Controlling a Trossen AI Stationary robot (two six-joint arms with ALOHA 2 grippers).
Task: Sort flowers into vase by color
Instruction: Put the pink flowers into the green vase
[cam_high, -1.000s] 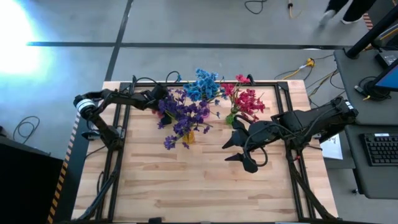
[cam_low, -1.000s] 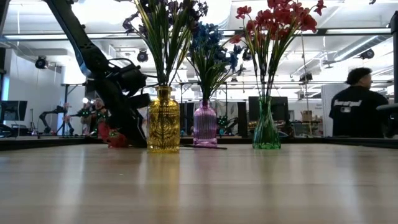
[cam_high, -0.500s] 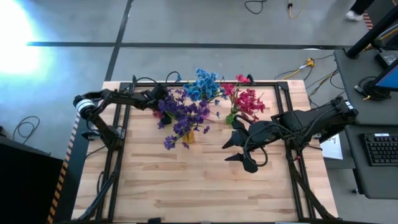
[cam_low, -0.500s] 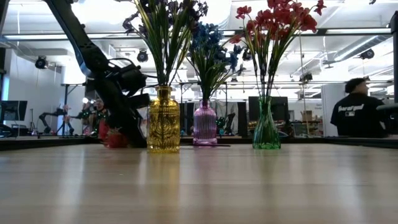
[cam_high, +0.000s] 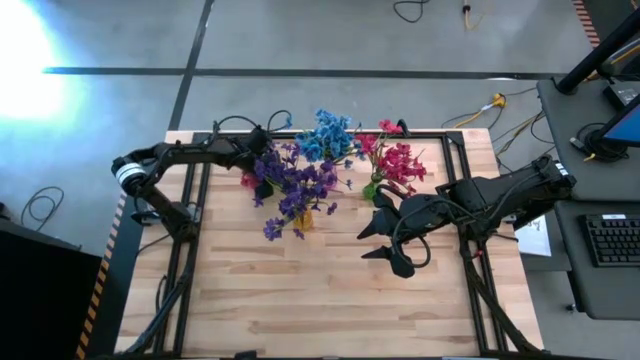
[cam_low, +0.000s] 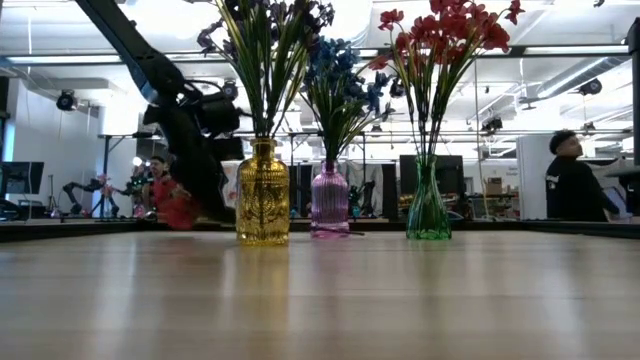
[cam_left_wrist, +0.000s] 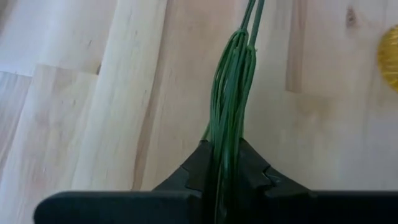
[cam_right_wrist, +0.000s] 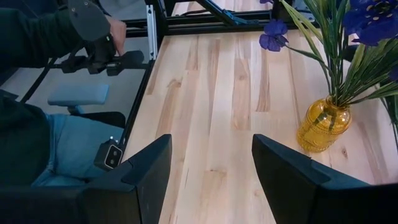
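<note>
Left tool (cam_left_wrist: 227, 180) clamped on thin green stems of a red-pink sprig (cam_left_wrist: 233, 93); right tool (cam_right_wrist: 211, 180) apart above pale wooden surface (cam_right_wrist: 211, 87).

yellow vase (cam_low: 263, 195) | purple vase (cam_low: 329, 201) | green vase (cam_low: 427, 203) | green stems (cam_left_wrist: 231, 99)

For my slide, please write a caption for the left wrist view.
Left gripper shut on a bundle of green flower stems above the wooden table.

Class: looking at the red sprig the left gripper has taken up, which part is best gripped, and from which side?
The bundled green stems, not the blooms. The left gripper is shut across them, coming from above the table: the stems are thin, straight and gathered, so the fingers pinch them from both sides.
</note>
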